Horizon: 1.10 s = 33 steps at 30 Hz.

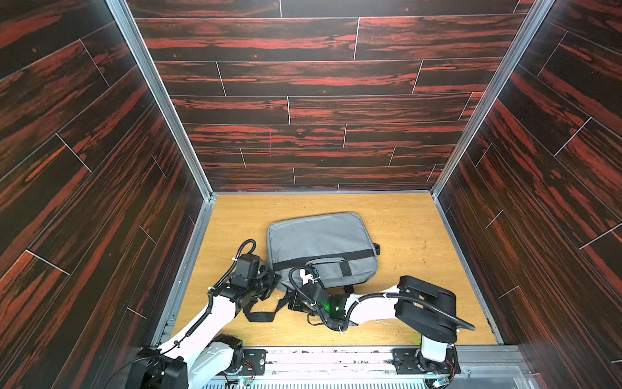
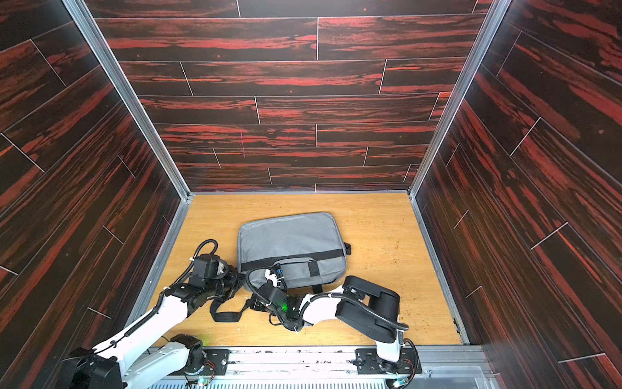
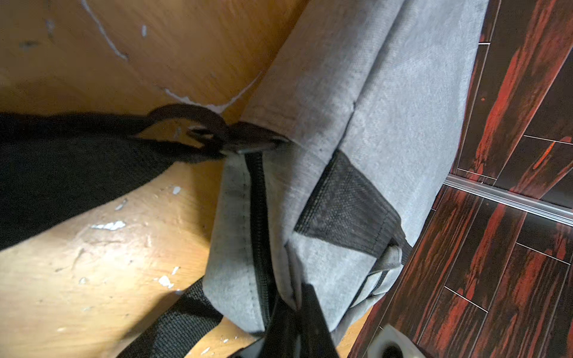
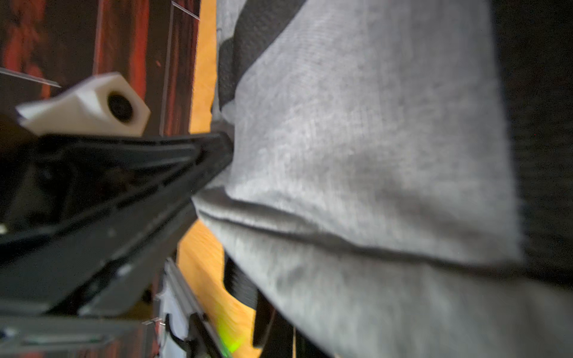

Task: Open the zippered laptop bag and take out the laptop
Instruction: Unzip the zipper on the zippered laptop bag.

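I am working the opening step: bag (image 1: 319, 242) lying flat on surface (image 1: 420, 269), zipper (image 3: 259, 217) closed, laptop unseen, presumably inside. Left tool (image 3: 296, 311) is pinching the bag's corner; right tool (image 4: 221, 148), clenched, is pressing grey fabric. Next: drawing the zipper open.

Wooden tabletop (image 1: 420, 215) bears the zippered laptop bag (image 1: 319, 239), flat; its shoulder strap (image 1: 261, 316) lies beside it

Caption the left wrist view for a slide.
Corner of the soft grey fabric laptop bag on the wooden table, black zipper along its edge, black shoulder strap clipped on.
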Each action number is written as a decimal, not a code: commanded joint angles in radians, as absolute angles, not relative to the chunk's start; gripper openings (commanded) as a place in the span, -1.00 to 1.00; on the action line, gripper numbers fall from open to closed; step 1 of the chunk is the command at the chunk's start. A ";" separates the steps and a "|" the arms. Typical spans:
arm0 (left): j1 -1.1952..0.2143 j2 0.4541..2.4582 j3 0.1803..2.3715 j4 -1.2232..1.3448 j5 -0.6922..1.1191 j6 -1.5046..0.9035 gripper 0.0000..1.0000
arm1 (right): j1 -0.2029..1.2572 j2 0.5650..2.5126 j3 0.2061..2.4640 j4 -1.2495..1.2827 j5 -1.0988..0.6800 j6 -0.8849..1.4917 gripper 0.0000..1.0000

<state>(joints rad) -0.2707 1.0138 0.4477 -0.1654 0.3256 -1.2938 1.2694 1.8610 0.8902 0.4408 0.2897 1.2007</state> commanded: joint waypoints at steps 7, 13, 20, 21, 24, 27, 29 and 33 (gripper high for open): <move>-0.266 1.003 0.496 -0.165 0.301 -1.276 -1.00 | 1.255 1.804 0.885 0.222 0.334 1.037 -1.00; -0.265 1.000 0.509 -0.184 0.299 -1.264 -1.00 | 1.249 1.794 0.899 0.149 0.355 0.966 -1.00; -0.266 1.011 0.520 -0.182 0.303 -1.261 -1.00 | 1.245 1.757 0.893 0.065 0.391 0.890 -1.00; -0.264 1.011 0.520 -0.184 0.302 -1.259 -1.00 | 1.243 1.750 0.888 0.059 0.391 0.881 -1.00; -0.265 1.015 0.525 -0.190 0.302 -1.253 -1.00 | 1.235 1.720 0.863 0.038 0.402 0.859 -1.00; -0.264 1.017 0.525 -0.187 0.302 -1.253 -1.00 | 1.227 1.685 0.852 0.001 0.414 0.824 -1.00; -0.265 1.017 0.523 -0.190 0.303 -1.254 -1.00 | 1.217 1.656 0.833 -0.014 0.416 0.809 -1.00; -0.265 1.014 0.525 -0.196 0.298 -1.252 -1.00 | 1.189 1.606 0.794 -0.038 0.415 0.777 -1.00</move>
